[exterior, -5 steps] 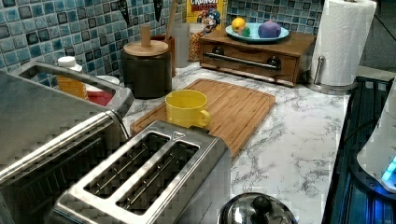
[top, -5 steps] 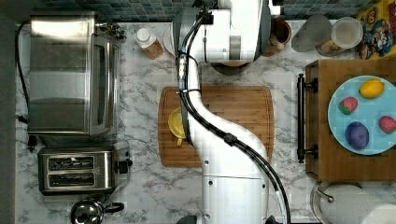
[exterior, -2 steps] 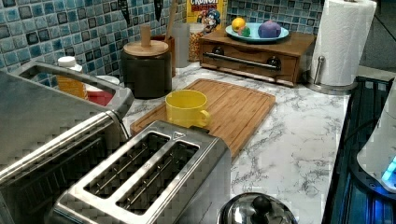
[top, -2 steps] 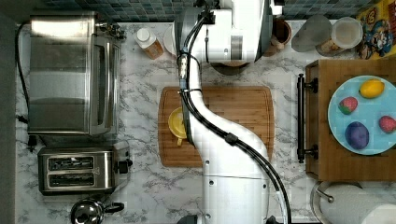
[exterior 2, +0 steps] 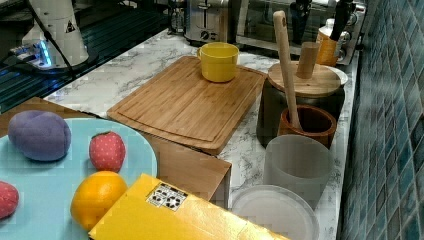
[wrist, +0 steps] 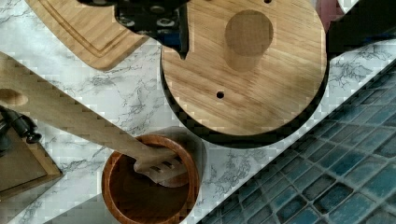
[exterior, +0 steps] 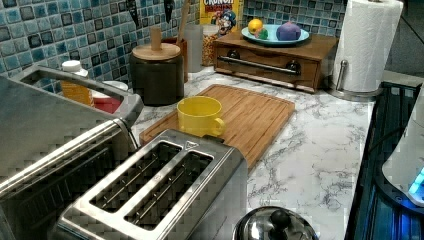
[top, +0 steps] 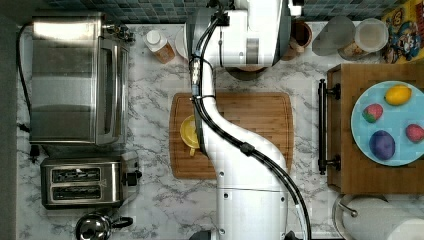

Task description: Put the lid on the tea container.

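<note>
Tea container (exterior: 157, 76) wears its wooden lid (wrist: 243, 65); arm (top: 235, 150) reaches above it, gripper open.

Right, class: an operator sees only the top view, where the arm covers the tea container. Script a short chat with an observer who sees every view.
Operator: Is the lid on?
Observer: Yes. In the left view the lid sits flat on the container.
Operator: Is it centred?
Observer: In the wrist view the container's dark rim rings the lid's edge, with the knob mid-lid.
</note>
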Tool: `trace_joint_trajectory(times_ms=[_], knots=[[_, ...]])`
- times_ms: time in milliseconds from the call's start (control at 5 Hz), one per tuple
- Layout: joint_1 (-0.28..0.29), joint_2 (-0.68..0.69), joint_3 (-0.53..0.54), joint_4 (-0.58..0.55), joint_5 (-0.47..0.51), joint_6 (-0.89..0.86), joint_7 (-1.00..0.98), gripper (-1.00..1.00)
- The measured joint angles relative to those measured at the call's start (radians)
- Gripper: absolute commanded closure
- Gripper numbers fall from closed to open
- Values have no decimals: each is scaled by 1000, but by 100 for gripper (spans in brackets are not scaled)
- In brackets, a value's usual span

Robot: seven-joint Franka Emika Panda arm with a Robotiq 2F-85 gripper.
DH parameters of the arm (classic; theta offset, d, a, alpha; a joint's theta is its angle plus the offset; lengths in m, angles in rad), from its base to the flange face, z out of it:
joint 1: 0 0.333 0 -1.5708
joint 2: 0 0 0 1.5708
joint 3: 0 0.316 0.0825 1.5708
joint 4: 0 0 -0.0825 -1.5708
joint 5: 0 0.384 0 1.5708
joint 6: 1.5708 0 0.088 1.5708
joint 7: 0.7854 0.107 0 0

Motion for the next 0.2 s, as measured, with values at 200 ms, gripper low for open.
trace_joint_trajectory(times_ms=[200], knots=[[1, 0, -2, 0, 0, -1, 0, -100]])
